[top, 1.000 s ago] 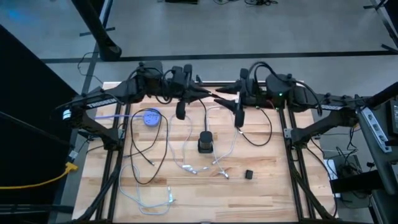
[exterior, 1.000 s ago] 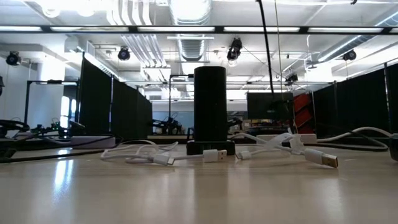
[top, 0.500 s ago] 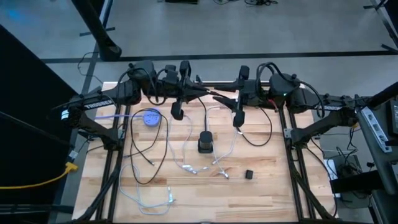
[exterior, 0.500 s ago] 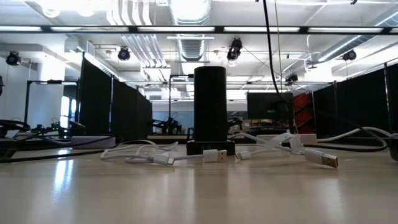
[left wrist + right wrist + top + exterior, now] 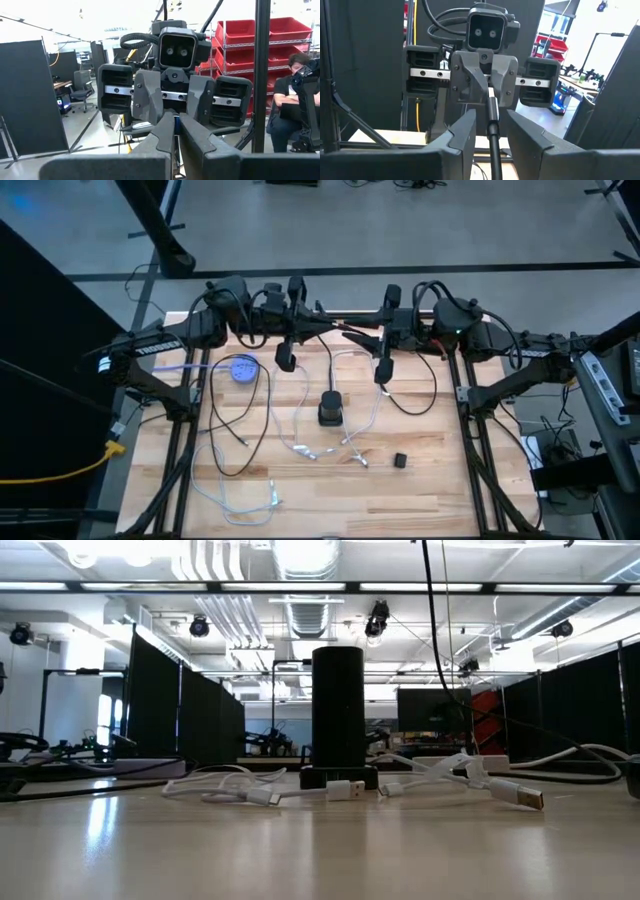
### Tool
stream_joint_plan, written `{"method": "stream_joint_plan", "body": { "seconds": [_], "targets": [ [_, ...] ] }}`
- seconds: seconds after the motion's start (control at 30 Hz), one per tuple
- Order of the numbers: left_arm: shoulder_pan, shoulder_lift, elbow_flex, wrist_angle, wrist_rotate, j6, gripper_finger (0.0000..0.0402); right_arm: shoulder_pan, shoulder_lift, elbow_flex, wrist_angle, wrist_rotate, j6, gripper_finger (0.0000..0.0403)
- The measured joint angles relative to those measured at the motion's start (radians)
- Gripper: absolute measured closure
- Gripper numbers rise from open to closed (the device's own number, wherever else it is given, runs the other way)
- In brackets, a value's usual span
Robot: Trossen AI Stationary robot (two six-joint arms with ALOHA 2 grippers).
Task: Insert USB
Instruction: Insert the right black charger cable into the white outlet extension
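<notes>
Both grippers at table's (image 5: 420, 500) far edge: left gripper (image 5: 322, 310) jaws clenched, right gripper (image 5: 350, 335) jaws parted.

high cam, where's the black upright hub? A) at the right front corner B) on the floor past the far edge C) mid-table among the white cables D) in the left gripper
C: the black upright hub stands mid-table with white cables looped around it; both grippers sit back at the far edge.
</notes>
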Motion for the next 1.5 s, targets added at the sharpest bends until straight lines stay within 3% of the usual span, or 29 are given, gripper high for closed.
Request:
{"method": "stream_joint_plan", "body": {
  "seconds": [0.37, 0.6, 0.7, 0.83, 0.97, 1.17, 1.33, 1.5],
  "targets": [
    [0.0, 0.0, 0.0, -0.01, 0.0, 0.001, 0.04, 0.0, 0.0, 0.0, -0.008, 0.0, -0.025, 0.0388],
    [0.0, 0.0, 0.0, -0.03, -0.007, 0.0, 0.0399, 0.0, -0.001, 0.0, -0.029, 0.028, -0.007, 0.0388],
    [0.0, -0.003, 0.002, -0.098, -0.045, 0.016, 0.0379, 0.0, -0.001, 0.0, -0.07, 0.051, 0.009, 0.0388],
    [0.003, -0.026, 0.004, -0.275, -0.144, 0.041, 0.0323, -0.001, -0.007, 0.0, -0.124, 0.077, 0.025, 0.0388],
    [0.004, -0.07, 0.005, -0.501, -0.223, 0.101, 0.0265, -0.011, -0.011, 0.041, -0.283, 0.156, 0.056, 0.0388],
    [0.003, -0.127, 0.004, -0.764, -0.246, 0.091, 0.0211, -0.116, 0.015, 0.134, -0.593, 0.148, 0.196, 0.0388],
    [0.003, -0.14, 0.003, -0.907, -0.247, 0.05, 0.0204, -0.267, 0.114, 0.259, -0.891, 0.042, 0.27, 0.0388],
    [0.003, -0.135, 0.0, -1.062, -0.246, 0.038, 0.0219, -0.388, 0.256, 0.367, -1.143, -0.055, 0.227, 0.0388]
  ]
}}
